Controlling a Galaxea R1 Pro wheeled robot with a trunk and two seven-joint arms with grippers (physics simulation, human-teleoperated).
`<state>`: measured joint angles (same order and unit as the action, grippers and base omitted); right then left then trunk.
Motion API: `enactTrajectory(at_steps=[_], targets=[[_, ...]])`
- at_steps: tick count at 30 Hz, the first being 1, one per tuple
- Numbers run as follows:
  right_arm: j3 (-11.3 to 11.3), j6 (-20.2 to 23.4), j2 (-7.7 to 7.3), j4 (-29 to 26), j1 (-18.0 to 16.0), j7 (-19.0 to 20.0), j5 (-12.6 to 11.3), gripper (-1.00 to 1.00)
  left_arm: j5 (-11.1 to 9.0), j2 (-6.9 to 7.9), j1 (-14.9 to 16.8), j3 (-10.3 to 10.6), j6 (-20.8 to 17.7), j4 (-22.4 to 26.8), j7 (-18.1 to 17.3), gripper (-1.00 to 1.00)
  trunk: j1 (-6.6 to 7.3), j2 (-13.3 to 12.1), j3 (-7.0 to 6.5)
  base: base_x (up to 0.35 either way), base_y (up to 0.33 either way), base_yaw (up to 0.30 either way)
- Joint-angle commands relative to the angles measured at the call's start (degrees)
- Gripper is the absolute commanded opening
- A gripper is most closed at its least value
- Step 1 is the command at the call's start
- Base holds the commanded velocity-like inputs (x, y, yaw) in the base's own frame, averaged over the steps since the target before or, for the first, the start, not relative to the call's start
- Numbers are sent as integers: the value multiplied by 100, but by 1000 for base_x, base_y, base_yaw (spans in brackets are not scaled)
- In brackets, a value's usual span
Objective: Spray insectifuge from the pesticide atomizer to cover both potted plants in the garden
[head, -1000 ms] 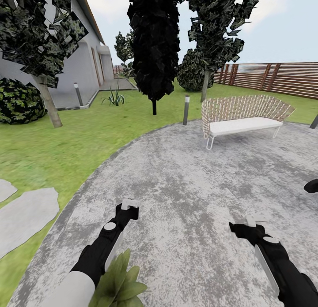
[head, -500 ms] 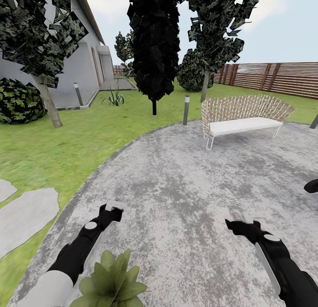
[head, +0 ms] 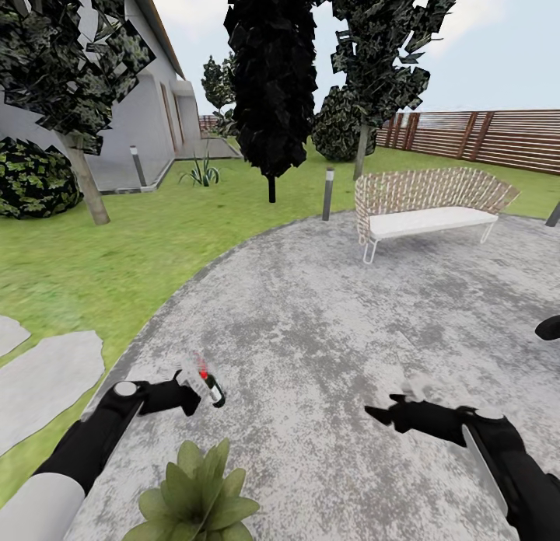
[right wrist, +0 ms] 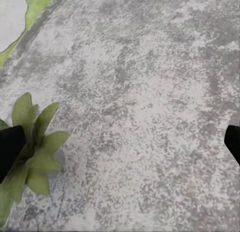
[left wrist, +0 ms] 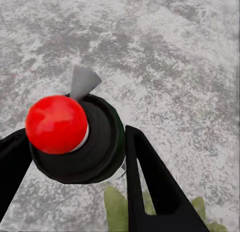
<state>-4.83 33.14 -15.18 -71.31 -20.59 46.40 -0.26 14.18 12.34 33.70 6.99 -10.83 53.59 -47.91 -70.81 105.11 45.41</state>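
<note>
We are standing in the garden of a private house. A green lawn point(head: 155, 246) is spreading on the left around a round grey gravel patio point(head: 350, 323), with grey stepping stones point(head: 47, 378) lying near left. A white bench point(head: 428, 207) is sitting at the far patio edge. Trees point(head: 272, 75) are rising behind, a brown slatted fence point(head: 498, 137) is running far right, and the house wall point(head: 148, 106) is showing far left.
</note>
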Motion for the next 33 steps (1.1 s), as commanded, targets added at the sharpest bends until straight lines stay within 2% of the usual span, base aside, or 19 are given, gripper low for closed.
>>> enactTrajectory(at_steps=[1, 3, 4, 7, 8, 10, 12, 14, 18, 19, 20, 21, 23, 26, 28, 29, 33], targets=[[-5, 48, -1, -77, -5, 95, 3, 100, 171, -3, 4, 5, -180, 22, -152, -100, 1, 3, 5, 0, 0, 0], [0, 57, -2, -324, -6, 402, 7, 100, 423, -17, 4, 8, -392, 109, -464, -100, 1, 3, 5, 0, 0, 0], [0, 59, -3, -516, -6, 733, 7, 100, 489, -38, 4, 10, -448, 197, -672, -100, 1, 3, 5, 0, 0, 0], [-6, 89, -3, -895, -12, 1401, 8, 100, 575, -77, 5, 12, -505, 346, -1206, -100, 1, 3, 5, 0, 0, 0], [-7, 113, -3, -947, -12, 1478, 8, 100, 602, -80, 6, 13, -516, 360, -1312, -100, 1, 3, 5, 0, 0, 0], [-8, 322, -3, -1101, -21, 1669, 8, 100, 802, -90, 12, 13, -549, 393, -1740, -100, 1, 3, 5, 0, 0, 0], [-9, 628, -3, -1210, -31, 1759, 13, 100, 1194, -130, 42, 13, -569, 408, -2157, -100, 1, 3, 5, 0, 0, 0], [-6, 755, -1, -1318, -87, 1788, 10, 100, 1572, -243, 58, 15, -575, 413, -2402, -100, 1, 3, 5, 0, 0, 0], [43, 806, 10, -1367, -144, 1845, 9, 100, 1968, -465, 65, 24, -576, 415, -2670, -100, 1, 3, 5, 0, 0, 0], [137, 810, 12, -1370, -148, 1911, 13, 100, 2046, -518, 67, 25, -574, 419, -2766, -100, 1, 3, 5, 0, 0, 0], [340, 812, 13, -1376, -151, 1969, 38, 100, 2144, -569, 73, 26, -572, 438, -2863, -100, 1, 3, 5, 0, 0, 0], [658, 814, 14, -1381, -153, 2020, 93, 100, 2303, -625, 86, 28, -571, 494, -2984, -100, 1, 3, 5, 0, 0, 0], [1019, 816, 14, -1384, -155, 2057, 216, 100, 2630, -714, 102, 27, -573, 637, -3265, -100, 1, 3, 5, 0, 0, 0], [1173, 826, 15, -1385, -156, 2079, 299, 100, 3020, -908, 109, 24, -570, 815, -3653, -100, 1, 3, 5, 0, 0, 0], [1196, 836, 15, -1385, -156, 2082, 309, 100, 3104, -965, 110, 23, -570, 874, -3708, -100, 1, 3, 5, 0, 0, 0], [1204, 839, 15, -1385, -156, 2083, 312, -100, 3132, -989, 110, 24, -571, 928, -3729, -100, 1, 3, 5, 0, 0, 0], [1217, 845, 9, -1386, -156, 2093, 309, -100, 3159, -1052, 110, 22, -577, 1083, -3749, -100, 1, 3, 5, 0, 0, 0]])
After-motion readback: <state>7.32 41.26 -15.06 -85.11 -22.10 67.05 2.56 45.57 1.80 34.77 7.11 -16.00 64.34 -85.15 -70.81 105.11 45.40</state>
